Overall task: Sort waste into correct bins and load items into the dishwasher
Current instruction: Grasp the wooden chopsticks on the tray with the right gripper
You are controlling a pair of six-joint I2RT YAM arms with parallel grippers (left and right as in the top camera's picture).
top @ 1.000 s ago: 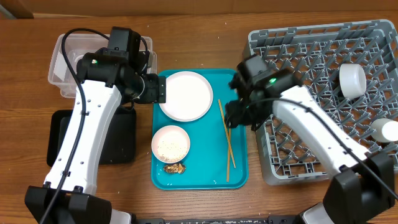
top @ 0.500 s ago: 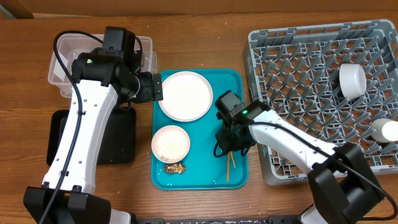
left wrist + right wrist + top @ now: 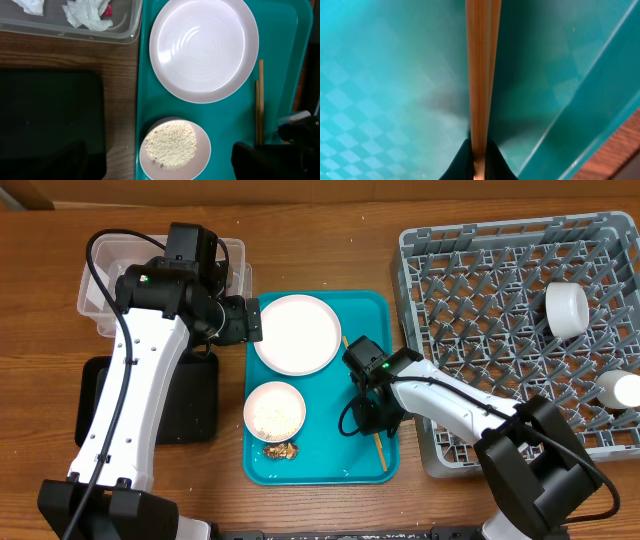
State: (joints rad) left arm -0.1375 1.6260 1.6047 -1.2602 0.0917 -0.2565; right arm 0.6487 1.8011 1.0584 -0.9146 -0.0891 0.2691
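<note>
My right gripper [image 3: 372, 418] is shut on the thin wooden chopsticks [image 3: 381, 450] low over the teal tray [image 3: 325, 468]. In the right wrist view the chopsticks [image 3: 480, 75] run straight up from the closed fingertips [image 3: 465, 161]. My left gripper [image 3: 249, 320] hovers open at the left rim of the round white plate [image 3: 297, 333], holding nothing. Below the plate sit a white bowl of rice grains [image 3: 274, 410] and a crumpled gold foil wrapper. The left wrist view shows the plate [image 3: 204, 47], the rice bowl [image 3: 172, 147], and crumpled tissue [image 3: 85, 15] in the clear tub [image 3: 75, 34].
The grey dish rack [image 3: 500, 280] stands at the right with a white cup [image 3: 566, 308] on its pegs and another white piece [image 3: 620, 388] at its right edge. The clear tub [image 3: 100, 275] is at the back left, and the black tray [image 3: 190, 405] lies in front of it.
My right gripper came down from the rack's left edge into the teal tray and closed on the chopsticks, which now lie slightly skewed. The left arm shifted a little left, then held still.
</note>
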